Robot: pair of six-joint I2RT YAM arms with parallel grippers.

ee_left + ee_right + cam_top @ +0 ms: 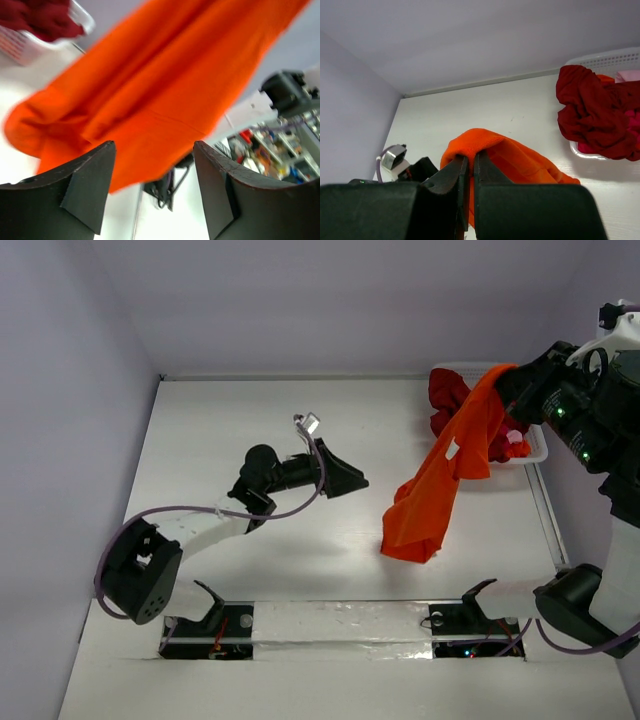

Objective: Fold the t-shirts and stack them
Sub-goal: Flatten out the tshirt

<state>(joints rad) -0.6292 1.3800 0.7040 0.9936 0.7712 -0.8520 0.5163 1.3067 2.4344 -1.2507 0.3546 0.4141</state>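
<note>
The right jaws are pressed together on a fold of the orange-red t-shirt [440, 490], pinching it high over the right side of the bench [250, 420]. From that grip the shirt hangs slantwise down and to the left, and its crumpled lower end reaches the bench surface. The left jaws stand spread with nothing between them, low over the middle of the bench. They face the hanging cloth, near it but apart from it. The dark crimson t-shirt [590, 110] lies bunched in the white basket [600, 60] at the far right corner, spilling over its rim, with a bit of pink cloth [630, 76] beside it
</note>
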